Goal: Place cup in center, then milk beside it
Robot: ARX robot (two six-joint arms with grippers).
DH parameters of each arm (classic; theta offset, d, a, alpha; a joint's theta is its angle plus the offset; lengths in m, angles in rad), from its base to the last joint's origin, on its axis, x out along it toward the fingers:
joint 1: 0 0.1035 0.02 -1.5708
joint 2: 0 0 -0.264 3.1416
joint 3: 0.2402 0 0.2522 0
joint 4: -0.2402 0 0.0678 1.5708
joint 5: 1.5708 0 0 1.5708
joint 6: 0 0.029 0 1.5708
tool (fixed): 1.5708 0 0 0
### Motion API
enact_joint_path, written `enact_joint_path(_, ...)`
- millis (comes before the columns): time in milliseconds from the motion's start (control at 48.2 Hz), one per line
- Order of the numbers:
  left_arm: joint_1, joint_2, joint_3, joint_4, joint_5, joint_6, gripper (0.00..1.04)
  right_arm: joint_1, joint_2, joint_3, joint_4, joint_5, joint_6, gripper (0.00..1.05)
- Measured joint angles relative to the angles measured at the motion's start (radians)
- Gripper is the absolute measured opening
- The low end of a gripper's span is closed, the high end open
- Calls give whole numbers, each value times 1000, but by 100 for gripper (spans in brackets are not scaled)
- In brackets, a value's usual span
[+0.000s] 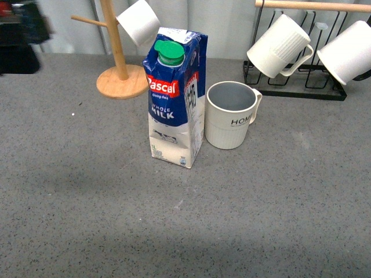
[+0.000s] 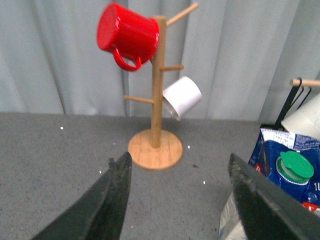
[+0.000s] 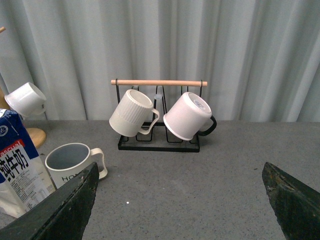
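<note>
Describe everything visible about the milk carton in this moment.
The milk carton stands upright on the grey tabletop, near the middle. It looks like coated cardboard: dark blue upper part, white lower part, a green screw cap closed on its slanted top, a red "Pascal" label and "WHOLE MILK" text. The lower body looks slightly dented. The lettered cup stands close beside it; contact cannot be told. Neither gripper holds it.

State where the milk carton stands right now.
In the front view the milk carton stands upright mid-table, just left of the cup, in front of the wooden mug tree.
</note>
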Motion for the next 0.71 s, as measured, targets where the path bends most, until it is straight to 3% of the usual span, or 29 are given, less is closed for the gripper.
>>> enact_joint_path(125, 84, -96, -121, 15, 85, 8, 31, 0, 0, 0, 0, -3, 0, 96)
enact_joint_path(291, 151, -234, -175, -61, 148, 10, 4, 0, 0, 0, 0, -3, 0, 96)
enact_joint_path(706, 266, -575, -252, -322, 260, 14, 4, 0, 0, 0, 0, -3, 0, 96)
